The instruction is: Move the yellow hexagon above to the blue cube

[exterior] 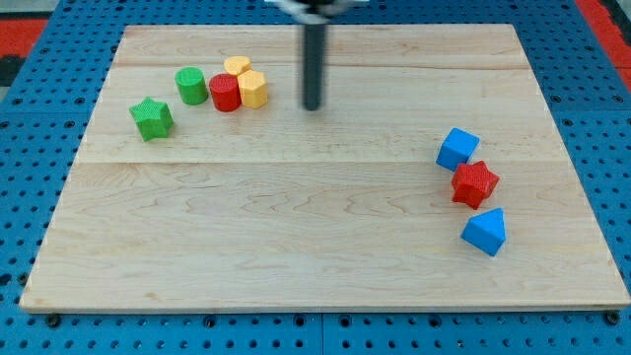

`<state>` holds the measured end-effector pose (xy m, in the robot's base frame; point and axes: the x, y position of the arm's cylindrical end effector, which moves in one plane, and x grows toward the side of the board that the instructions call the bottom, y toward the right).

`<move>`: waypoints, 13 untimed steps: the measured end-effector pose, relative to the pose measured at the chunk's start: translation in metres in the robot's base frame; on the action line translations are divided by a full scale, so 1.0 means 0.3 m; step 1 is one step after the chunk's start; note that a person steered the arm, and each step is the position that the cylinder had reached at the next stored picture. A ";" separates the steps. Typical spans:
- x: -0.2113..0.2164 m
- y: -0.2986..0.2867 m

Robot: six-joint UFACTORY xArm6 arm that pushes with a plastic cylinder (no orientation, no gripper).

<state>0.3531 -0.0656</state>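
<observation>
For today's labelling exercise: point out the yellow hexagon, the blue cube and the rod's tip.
yellow hexagon [253, 89]: camera view, top face.
blue cube [457, 148]: camera view, centre of its visible faces.
my tip [313, 106]: camera view, rod's very end, to the right of the yellow hexagon.

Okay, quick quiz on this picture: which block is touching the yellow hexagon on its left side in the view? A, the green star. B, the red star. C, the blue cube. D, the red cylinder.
D: the red cylinder sits right against the view's left side of the yellow hexagon, while my tip stands apart on the view's right of that cluster.
</observation>
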 end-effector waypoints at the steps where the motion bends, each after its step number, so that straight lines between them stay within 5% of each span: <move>1: 0.130 -0.231; 2: -0.032 -0.324; 3: -0.130 -0.194; 6: -0.071 0.598; 7: -0.177 0.615; 9: -0.008 0.731; 11: -0.223 0.122; 13: -0.045 -0.132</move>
<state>0.3395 -0.1053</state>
